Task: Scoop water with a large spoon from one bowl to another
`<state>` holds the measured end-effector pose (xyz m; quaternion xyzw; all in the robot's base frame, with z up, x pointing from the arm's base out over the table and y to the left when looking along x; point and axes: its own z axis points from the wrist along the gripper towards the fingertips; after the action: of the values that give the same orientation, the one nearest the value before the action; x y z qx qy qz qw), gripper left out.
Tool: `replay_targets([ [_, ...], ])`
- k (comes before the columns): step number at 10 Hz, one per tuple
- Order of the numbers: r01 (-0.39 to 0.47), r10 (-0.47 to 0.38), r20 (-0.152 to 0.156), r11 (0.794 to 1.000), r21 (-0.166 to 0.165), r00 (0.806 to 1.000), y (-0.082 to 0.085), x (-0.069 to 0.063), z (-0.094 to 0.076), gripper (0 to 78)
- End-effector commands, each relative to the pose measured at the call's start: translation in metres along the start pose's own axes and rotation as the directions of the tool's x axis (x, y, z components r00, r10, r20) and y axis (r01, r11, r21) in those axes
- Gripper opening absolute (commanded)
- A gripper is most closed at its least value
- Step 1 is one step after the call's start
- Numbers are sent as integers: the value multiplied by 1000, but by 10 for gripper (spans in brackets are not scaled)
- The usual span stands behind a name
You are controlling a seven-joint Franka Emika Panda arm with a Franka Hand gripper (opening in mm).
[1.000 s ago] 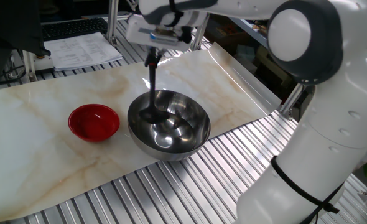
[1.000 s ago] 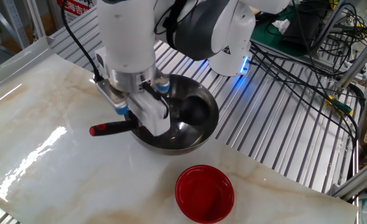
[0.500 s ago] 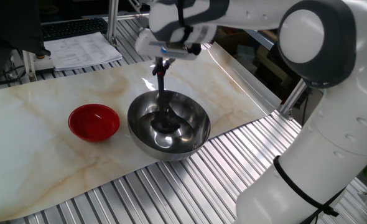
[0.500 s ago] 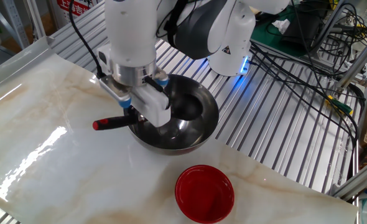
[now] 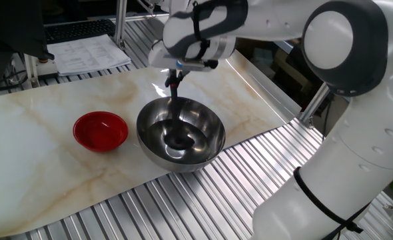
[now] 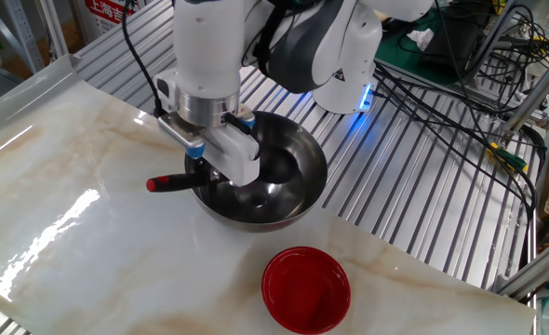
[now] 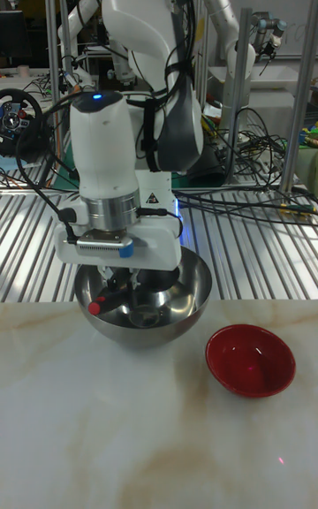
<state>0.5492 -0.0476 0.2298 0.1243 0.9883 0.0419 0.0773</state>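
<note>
Above the steel bowl [image 5: 180,135] on the marble bench [image 5: 36,153], the claw [image 5: 176,73] is clamped on the large spoon [image 5: 175,110], tilting its cup low into the water, presumably to fill before crossing to the red bowl [image 5: 100,130].

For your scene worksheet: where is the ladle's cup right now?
In one fixed view, the ladle cup sits low inside the steel bowl, right of the red bowl, handle rising to the gripper.
</note>
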Motion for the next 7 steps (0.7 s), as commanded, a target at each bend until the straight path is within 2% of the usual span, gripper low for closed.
replay_targets([
  [1, 5, -5, 38, 1000, 13, 999, -1, 7, 13, 12],
  [4, -28, 27, 38, 999, 24, 999, -1, 7, 14, 12],
  [5, -28, 27, 38, 999, 25, 999, -1, 7, 14, 774],
  [7, -28, 27, 38, 999, 25, 999, -1, 7, 14, 774],
])
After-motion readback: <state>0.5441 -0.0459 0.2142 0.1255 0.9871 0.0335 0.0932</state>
